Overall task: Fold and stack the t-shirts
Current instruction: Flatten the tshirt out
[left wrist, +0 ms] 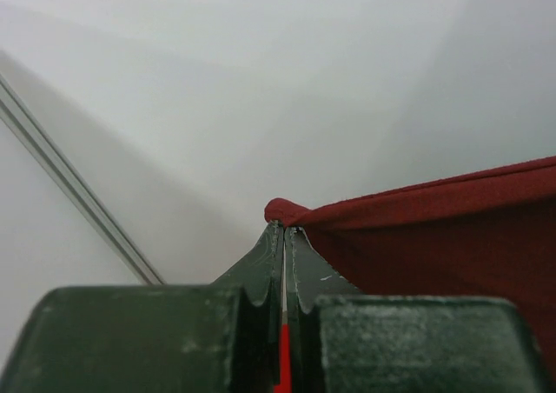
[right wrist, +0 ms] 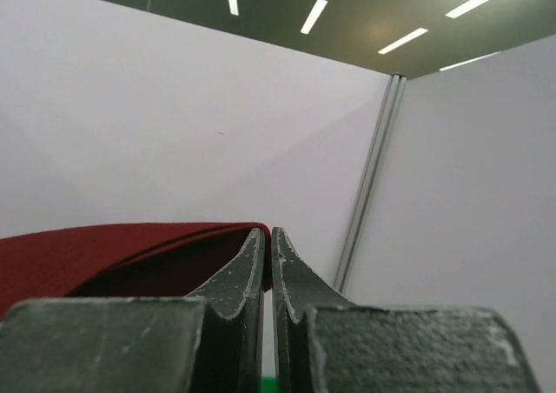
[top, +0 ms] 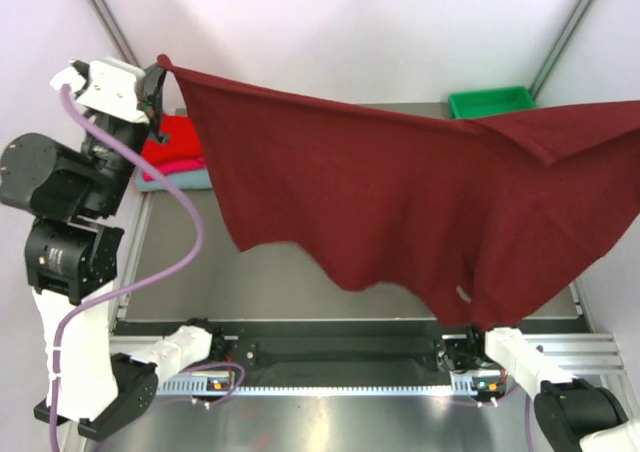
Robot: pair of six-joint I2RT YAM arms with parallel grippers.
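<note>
So the maroon t-shirt (top: 400, 192) is up in the air, stretched wide over the table (top: 280, 287). The left gripper (top: 155, 90) is pinched tight on one corner at the upper left, and the right gripper (right wrist: 266, 236) is squeezed onto an edge way off to the right. The folded shirts (top: 175, 144) (red, pink, grey-blue) sit stacked at the back left, with the green tray (top: 490, 102) in the back right corner.

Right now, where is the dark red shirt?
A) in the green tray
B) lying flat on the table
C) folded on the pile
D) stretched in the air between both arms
D: the maroon t-shirt hangs spread out, one corner pinched in the left end effector and another in the right end effector.
</note>
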